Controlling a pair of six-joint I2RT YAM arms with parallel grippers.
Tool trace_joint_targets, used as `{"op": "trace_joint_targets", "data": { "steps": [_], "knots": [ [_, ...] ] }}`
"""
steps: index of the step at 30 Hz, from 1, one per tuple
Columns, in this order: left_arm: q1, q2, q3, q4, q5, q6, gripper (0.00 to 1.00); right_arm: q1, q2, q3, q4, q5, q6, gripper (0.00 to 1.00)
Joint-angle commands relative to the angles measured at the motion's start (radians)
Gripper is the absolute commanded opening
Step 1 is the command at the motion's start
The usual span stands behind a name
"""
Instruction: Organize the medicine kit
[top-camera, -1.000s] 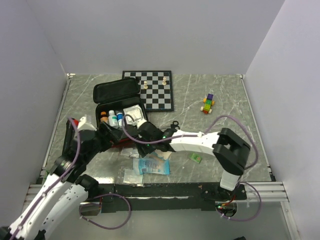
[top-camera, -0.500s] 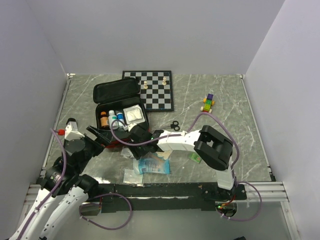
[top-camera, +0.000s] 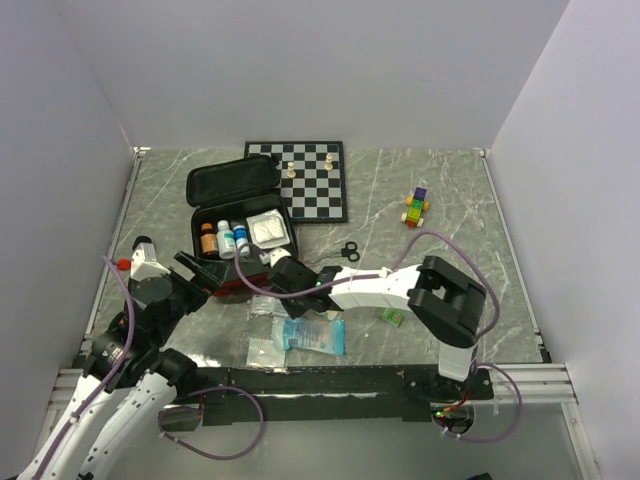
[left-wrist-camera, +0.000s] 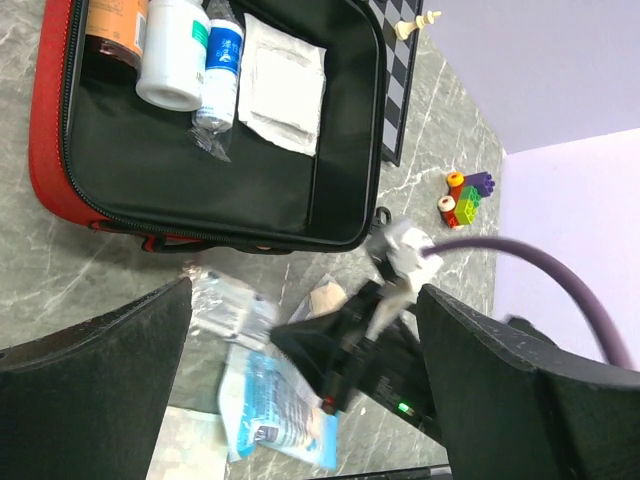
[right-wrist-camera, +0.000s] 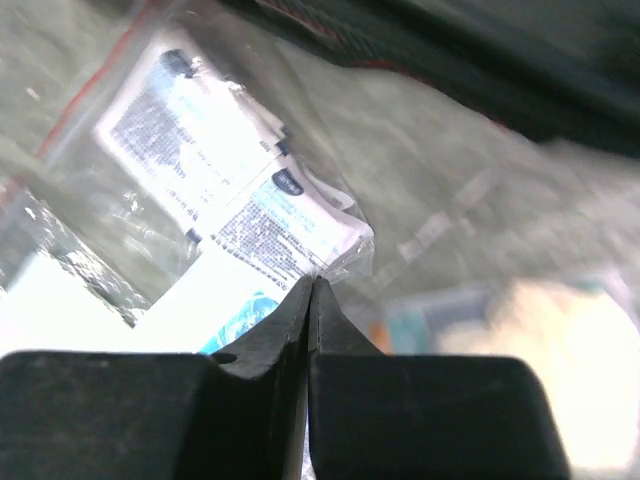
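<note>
The medicine kit (top-camera: 238, 205) lies open at the back left, red outside with a black lining, and also shows in the left wrist view (left-wrist-camera: 200, 190). It holds bottles (top-camera: 224, 238) and a white gauze pad (top-camera: 266, 230). Just in front of it lies a clear bag of white sachets (top-camera: 268, 305) (right-wrist-camera: 240, 190). My right gripper (top-camera: 275, 290) (right-wrist-camera: 312, 282) reaches in from the right, shut on that bag's corner. A blue packet (top-camera: 310, 335) and a white packet (top-camera: 265, 351) lie nearer me. My left gripper (top-camera: 192, 275) (left-wrist-camera: 300, 390) hovers wide open left of the kit, holding nothing.
A black-and-white chessboard (top-camera: 310, 180) with a few pieces lies behind the kit. Small black scissors (top-camera: 349, 250), a green tag (top-camera: 390, 316) and stacked coloured blocks (top-camera: 417, 207) lie to the right. Grey walls close in the table on three sides.
My right gripper has gone from open to shut at the clear bag. The left arm drew back to the left a second ago and has held still since.
</note>
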Motion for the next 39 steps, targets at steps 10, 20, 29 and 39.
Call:
{"op": "trace_joint_targets", "data": {
  "steps": [10,20,29,39],
  "knots": [
    [-0.004,0.044,-0.009,0.085,0.022,0.004,0.98,-0.089,-0.398,-0.218,-0.108,0.129,-0.029,0.32],
    [-0.004,0.082,-0.006,0.110,0.038,0.016,0.99,0.106,-0.442,-0.287,-0.105,-0.013,-0.112,0.84],
    [-0.004,0.092,-0.007,0.118,0.049,0.017,0.99,0.159,-0.329,-0.271,-0.078,-0.056,-0.138,0.64],
    [-0.004,0.059,-0.016,0.093,0.040,0.005,0.99,0.169,-0.251,-0.252,-0.089,-0.089,-0.140,0.38]
  ]
}}
